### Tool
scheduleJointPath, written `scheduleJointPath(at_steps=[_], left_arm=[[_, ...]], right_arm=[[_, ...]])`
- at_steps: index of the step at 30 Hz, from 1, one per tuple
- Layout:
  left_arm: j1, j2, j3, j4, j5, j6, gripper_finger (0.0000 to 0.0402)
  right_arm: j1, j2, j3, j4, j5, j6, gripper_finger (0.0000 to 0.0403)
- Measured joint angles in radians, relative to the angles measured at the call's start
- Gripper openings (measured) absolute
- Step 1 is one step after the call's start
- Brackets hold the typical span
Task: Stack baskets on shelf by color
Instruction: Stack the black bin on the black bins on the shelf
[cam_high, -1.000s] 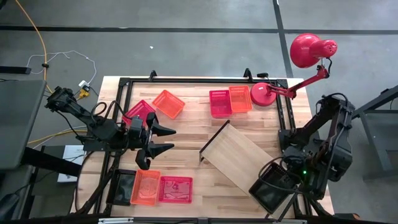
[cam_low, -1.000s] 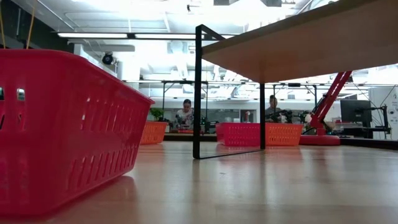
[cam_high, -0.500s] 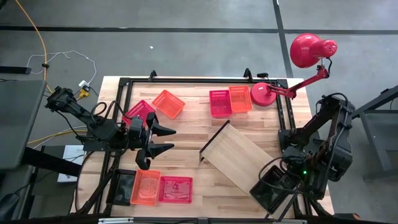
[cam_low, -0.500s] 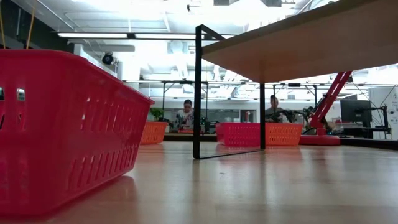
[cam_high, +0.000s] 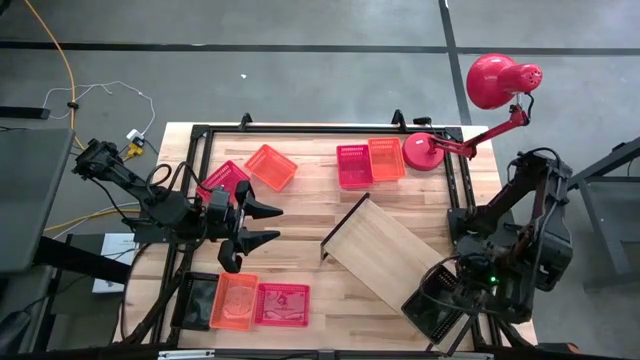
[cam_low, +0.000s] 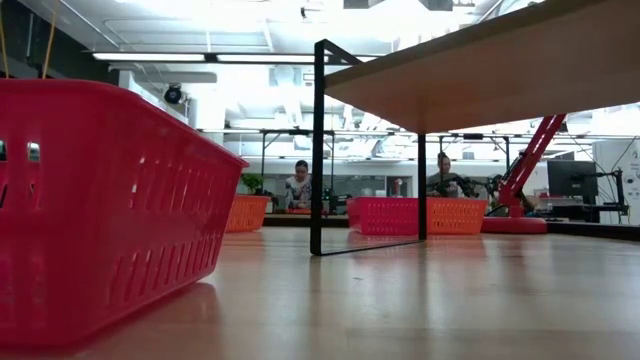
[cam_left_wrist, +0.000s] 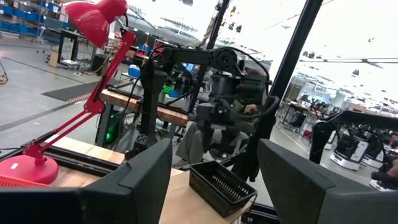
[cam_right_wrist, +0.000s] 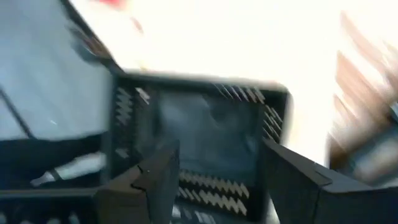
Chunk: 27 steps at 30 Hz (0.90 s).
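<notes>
Right gripper has spread its fingers since a second ago and pulled back slightly; they stand apart, clamped on nothing, just above the black basket. That basket sits on the near right end of the shelf, wholly within the worktop edge. Looks like a fresh release, first black one placed. Right arm is folded tight over that corner, wrist pointing down at the basket.

Left gripper has fingers apart, holding nothing, hovering mid-left over the worktop, aimed across at the right side. Left arm stretched in high from the left edge, likely waiting its turn.

Remaining baskets: red and orange far left; red plus orange side by side next to the lamp; black, orange, red in a row near left. Shelf lies diagonal, bracket end toward centre.
</notes>
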Motion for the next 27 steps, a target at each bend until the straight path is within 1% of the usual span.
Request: scheduleJointPath(at_steps=[4,7,9,11,13,16,19,22,24,27], left_arm=[[0.0,0.0,0.0,0.0,0.0,0.0,0.0225],[0.0,0.0,0.0,0.0,0.002,-0.026,0.0225],[0.0,0.0,0.0,0.0,0.025,-0.059,0.0225],[0.0,0.0,0.0,0.0,0.058,-0.085,0.0225],[0.0,0.0,0.0,0.0,0.09,-0.101,0.0225],[0.0,0.0,0.0,-0.001,0.131,-0.137,0.0225],[0.0,0.0,0.0,-0.026,0.165,-0.188,0.0225],[0.0,0.0,0.001,-0.077,0.24,-0.272,0.0225],[0.0,0.0,0.019,-0.187,0.304,-0.359,0.0225],[-0.001,0.003,0.108,-0.521,0.375,-0.502,0.0225]], right_arm=[[-0.049,0.0,0.0,0.082,0.143,-0.115,0.0188],[-0.1,0.0,0.0,0.122,0.204,-0.208,0.0178],[-0.141,0.0,0.0,0.151,0.236,-0.283,0.0173],[-0.186,-0.001,-0.01,0.185,0.246,-0.365,0.0169],[-0.239,-0.001,-0.043,0.238,0.225,-0.447,0.0165],[-0.321,-0.009,-0.146,0.39,0.13,-0.587,0.0161],[-0.407,-0.034,-0.282,0.646,0.021,-0.732,0.0161],[-0.489,-0.072,-0.398,0.931,-0.042,-0.856,0.0161],[-0.532,-0.099,-0.445,1.057,-0.056,-0.92,0.0161],[-0.581,-0.131,-0.467,1.122,-0.066,-0.99,0.0161]])
